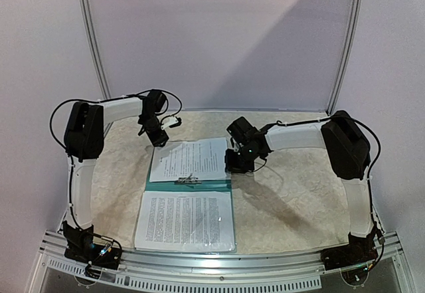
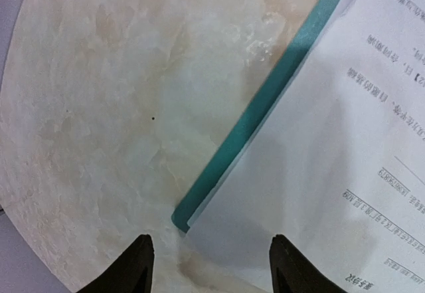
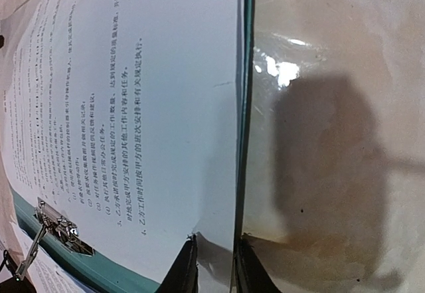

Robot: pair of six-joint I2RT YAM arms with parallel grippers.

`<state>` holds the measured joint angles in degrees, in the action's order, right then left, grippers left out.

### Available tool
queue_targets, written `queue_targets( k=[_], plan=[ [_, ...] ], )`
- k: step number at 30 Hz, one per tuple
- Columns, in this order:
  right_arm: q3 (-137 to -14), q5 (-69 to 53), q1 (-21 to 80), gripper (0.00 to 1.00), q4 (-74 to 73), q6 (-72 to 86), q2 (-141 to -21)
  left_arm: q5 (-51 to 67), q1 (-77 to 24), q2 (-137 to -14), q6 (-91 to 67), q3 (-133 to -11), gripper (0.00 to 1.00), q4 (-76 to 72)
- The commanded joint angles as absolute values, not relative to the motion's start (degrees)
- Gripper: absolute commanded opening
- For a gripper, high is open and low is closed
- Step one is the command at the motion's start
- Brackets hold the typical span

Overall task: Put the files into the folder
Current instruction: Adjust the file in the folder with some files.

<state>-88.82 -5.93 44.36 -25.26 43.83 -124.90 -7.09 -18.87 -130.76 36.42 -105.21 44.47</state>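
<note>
The teal folder (image 1: pixel 189 187) lies open in the middle of the table, its silver clip (image 1: pixel 188 180) at the fold. One printed sheet of the files (image 1: pixel 189 160) rests on the far half, and more files (image 1: pixel 186 220) lie on the near half. My right gripper (image 1: pixel 237 165) sits at the far sheet's right edge. In the right wrist view its jaws (image 3: pixel 214 260) are nearly closed, pinching the sheet's edge (image 3: pixel 222 173) and the folder's rim (image 3: pixel 247 107). My left gripper (image 1: pixel 158 139) hovers open (image 2: pixel 214 266) over the folder's far-left corner (image 2: pixel 182 216), holding nothing.
The tabletop (image 1: pixel 292 193) is pale marbled stone. White walls and a straight metal frame (image 1: pixel 93 47) stand behind it. A metal rail (image 1: pixel 219 263) with both arm bases runs along the near edge. In the right wrist view the clip (image 3: pixel 60 230) shows at lower left.
</note>
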Motion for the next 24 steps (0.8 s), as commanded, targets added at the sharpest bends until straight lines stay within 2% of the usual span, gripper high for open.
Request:
queue_targets(
  k=[1,14,17,24],
  plan=[
    [-87.4,-4.5,45.3,0.21,-29.5,42.8,-123.4,-6.4,-18.8,-127.3,36.2,-104.4,0.61,45.2],
    [-86.5,-4.1,46.2,0.2,-29.7,42.9,-122.2,-5.4,-18.6,-125.4,35.9,-104.6,0.61,46.8],
    [-86.0,-4.0,46.4,0.22,-29.7,43.4,-121.8,-4.5,-18.2,-124.3,35.5,-104.4,0.6,48.0],
    [-90.0,3.6,46.9,0.28,-36.6,41.9,-117.1,8.9,-18.3,-114.3,40.4,-94.1,0.6,50.5]
  ],
)
